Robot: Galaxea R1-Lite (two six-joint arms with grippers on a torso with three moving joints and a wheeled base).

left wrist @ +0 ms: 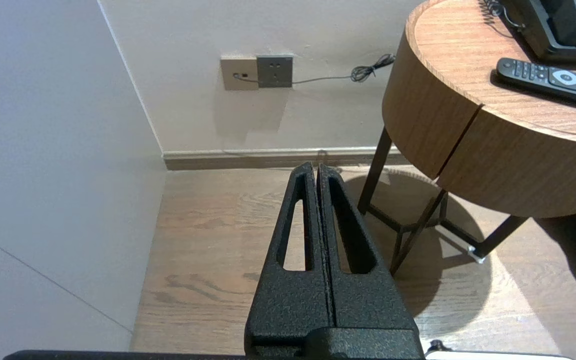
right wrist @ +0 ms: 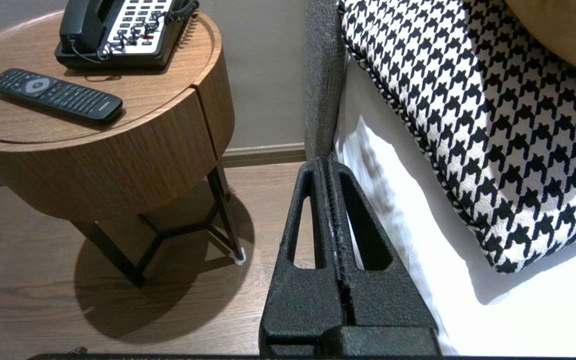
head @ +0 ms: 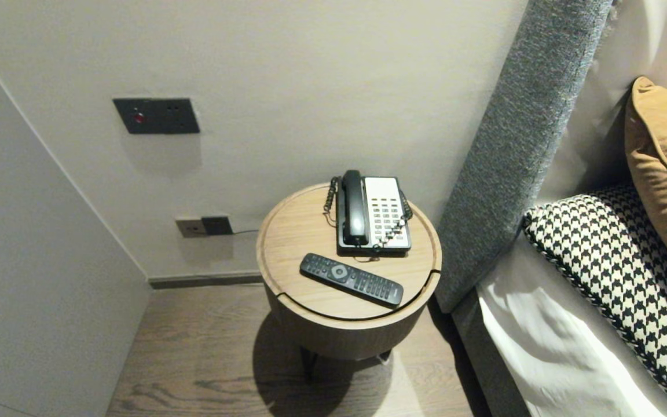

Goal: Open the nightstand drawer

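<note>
Remote control (head: 351,279): black, lying flat and slantwise on the near part of the round wooden bedside table (head: 287,231), buttons up. Just behind it, apart from it, stands the telephone (head: 374,214), its handset (head: 354,207) in the cradle. Left gripper (left wrist: 316,167): fingers pressed together with nothing between them, hanging over the wood floor (left wrist: 218,225) below the level of the tabletop, on the table's wall-corner side. Right gripper (right wrist: 327,162): likewise closed and holding nothing, over the floor at the edge of the bed, beside the white sheet (right wrist: 418,240). Grey headboard (head: 519,145) and houndstooth pillow (head: 617,260) flank the table on the right; wall sockets (head: 203,226) sit low on the left.
</note>
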